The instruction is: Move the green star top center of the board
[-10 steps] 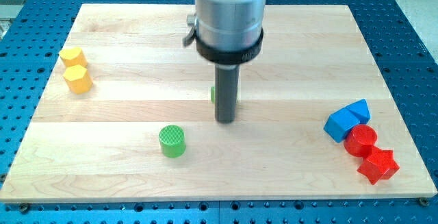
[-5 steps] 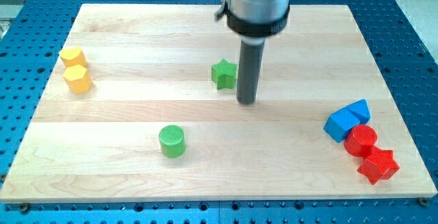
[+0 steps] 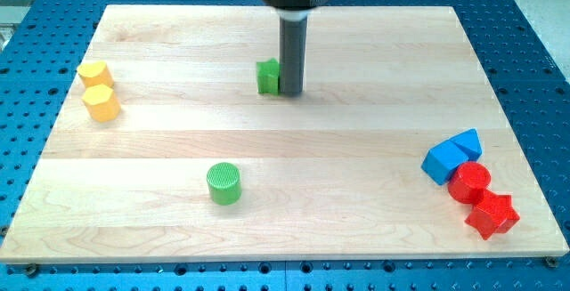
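Observation:
The green star (image 3: 268,76) lies on the wooden board (image 3: 374,68), a little above the board's middle and left of centre line. My tip (image 3: 291,91) stands right against the star's right side and hides part of it. The rod rises from there to the view's top edge.
A green cylinder (image 3: 223,183) sits at lower left of centre. Two yellow blocks (image 3: 99,89) sit at the left edge. Two blue blocks (image 3: 451,155), a red cylinder (image 3: 469,182) and a red star (image 3: 492,216) cluster at the lower right.
My tip moved up and left from the star's lower right to its right side. The green star shifted up and slightly left toward the view's top.

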